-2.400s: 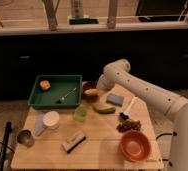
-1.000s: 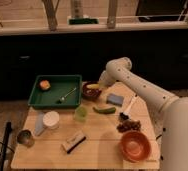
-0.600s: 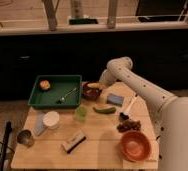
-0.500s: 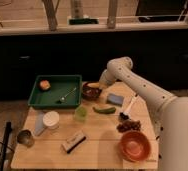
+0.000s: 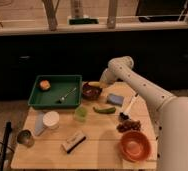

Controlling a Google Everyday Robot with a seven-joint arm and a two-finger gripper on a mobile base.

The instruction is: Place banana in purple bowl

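Note:
The purple bowl (image 5: 90, 91) stands on the wooden table (image 5: 102, 150), just right of the green tray. The pale-yellow banana (image 5: 94, 84) shows at the bowl's far rim, lying across its top edge. My gripper (image 5: 102, 82) is at the end of the white arm that reaches in from the right. It sits right at the banana's right end, just above and behind the bowl. I cannot tell whether it touches the banana.
A green tray (image 5: 37, 100) holds an orange fruit (image 5: 45, 84) and a spoon (image 5: 67, 93). Nearby are a green cup (image 5: 80, 114), a dark green vegetable (image 5: 104, 109), a blue sponge (image 5: 115, 99), a white-handled brush (image 5: 130, 105), an orange bowl (image 5: 135, 145), a white cup (image 5: 51, 120) and a metal cup (image 5: 25, 137).
My gripper has drawn back a little, to the right, from over the purple bowl. The banana now shows at the bowl's far rim.

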